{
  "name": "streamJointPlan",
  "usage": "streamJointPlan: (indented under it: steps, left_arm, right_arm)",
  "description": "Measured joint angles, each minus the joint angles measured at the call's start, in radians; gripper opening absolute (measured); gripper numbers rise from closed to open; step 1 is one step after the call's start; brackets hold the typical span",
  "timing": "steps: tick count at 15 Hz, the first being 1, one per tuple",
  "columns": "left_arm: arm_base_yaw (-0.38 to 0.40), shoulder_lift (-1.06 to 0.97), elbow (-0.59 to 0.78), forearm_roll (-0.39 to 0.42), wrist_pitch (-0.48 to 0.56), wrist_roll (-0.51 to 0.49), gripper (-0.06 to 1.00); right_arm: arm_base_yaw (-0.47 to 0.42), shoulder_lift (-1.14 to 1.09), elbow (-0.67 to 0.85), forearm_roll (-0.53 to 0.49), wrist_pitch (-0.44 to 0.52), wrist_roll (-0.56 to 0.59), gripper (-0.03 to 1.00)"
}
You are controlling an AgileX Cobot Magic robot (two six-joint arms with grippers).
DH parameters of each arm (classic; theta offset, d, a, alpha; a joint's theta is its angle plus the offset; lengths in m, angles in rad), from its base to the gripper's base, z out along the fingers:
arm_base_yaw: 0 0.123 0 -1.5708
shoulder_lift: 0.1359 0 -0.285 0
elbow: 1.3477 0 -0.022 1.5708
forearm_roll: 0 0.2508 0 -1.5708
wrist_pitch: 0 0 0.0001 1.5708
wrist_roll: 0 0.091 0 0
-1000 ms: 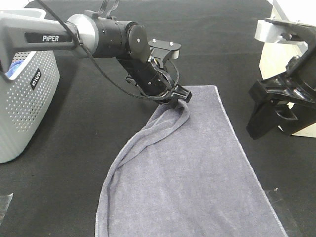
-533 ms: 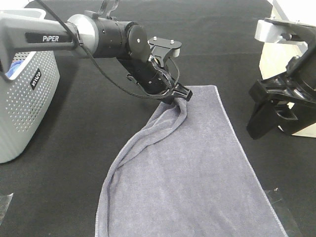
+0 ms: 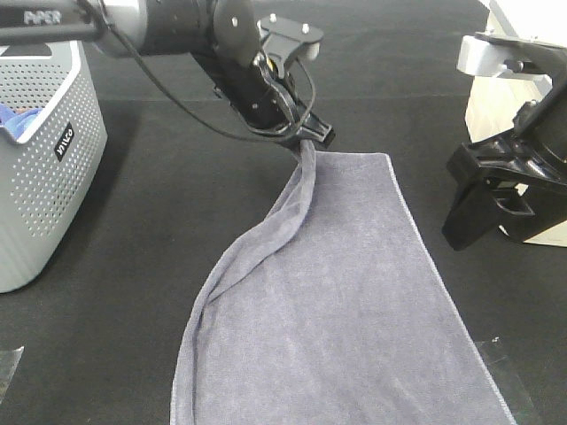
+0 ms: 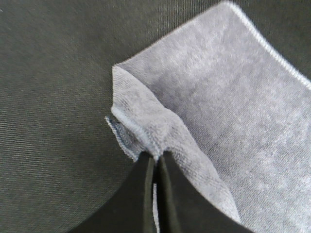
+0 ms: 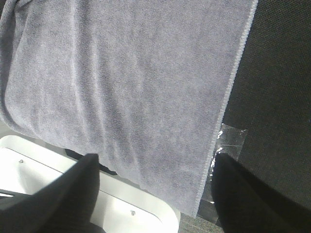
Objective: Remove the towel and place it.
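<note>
The slate-grey towel [image 3: 345,301] lies spread on the black table, its near end running out of the exterior view. Its left edge is folded over in a long roll. My left gripper [image 3: 312,139] is shut on the towel's far left corner and holds it lifted above the table. In the left wrist view the gripper [image 4: 155,162] pinches a bunched hem of the towel [image 4: 233,97]. My right gripper [image 3: 487,232] is open and empty, to the right of the towel. In the right wrist view its gripper [image 5: 155,194] stands wide apart beside the towel [image 5: 121,73].
A grey perforated basket [image 3: 44,168] stands at the left edge with a bright blue cloth [image 3: 9,115] inside. A cream-white bin is at the right. Clear tape [image 3: 496,350] is stuck by the towel's right hem. A white part of the right arm shows by the towel's end.
My left gripper has moved up and toward the back of the table with the towel corner, pulling the folded left edge straighter. The right arm has not moved.
</note>
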Motion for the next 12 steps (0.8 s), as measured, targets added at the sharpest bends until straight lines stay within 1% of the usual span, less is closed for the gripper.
streamJointPlan:
  steps: [2,3,5,6,7,8,9,12]
  left_arm:
    - [0.0,0.0,0.0,0.009,0.04,0.0,0.01]
    - [0.0,-0.005,0.0,0.031,0.069,0.0,0.01]
    - [0.0,-0.026,-0.008,0.139,0.152,-0.007,0.01]
    - [0.002,-0.032,-0.023,0.202,0.199,-0.023,0.01]
    - [0.019,-0.036,-0.051,0.27,0.267,-0.042,0.01]
    - [0.04,-0.036,-0.068,0.287,0.299,-0.046,0.01]
    - [0.059,-0.036,-0.074,0.295,0.317,-0.049,0.01]
    - [0.097,-0.037,-0.077,0.3,0.35,-0.052,0.01]
  right_arm:
    - [0.0,0.0,0.0,-0.001,0.0,0.0,0.63]
    - [0.0,0.0,0.0,-0.001,0.0,0.0,0.63]
    - [0.0,0.0,0.0,0.001,-0.017,-0.019,0.63]
    - [0.0,0.0,0.0,0.013,-0.045,-0.047,0.63]
    - [0.0,0.0,0.0,0.04,-0.103,-0.1,0.63]
    - [0.0,0.002,-0.001,0.063,-0.161,-0.143,0.63]
    - [0.0,0.017,-0.011,0.081,-0.195,-0.177,0.63]
    - [0.0,0.126,-0.086,0.096,-0.299,-0.21,0.63]
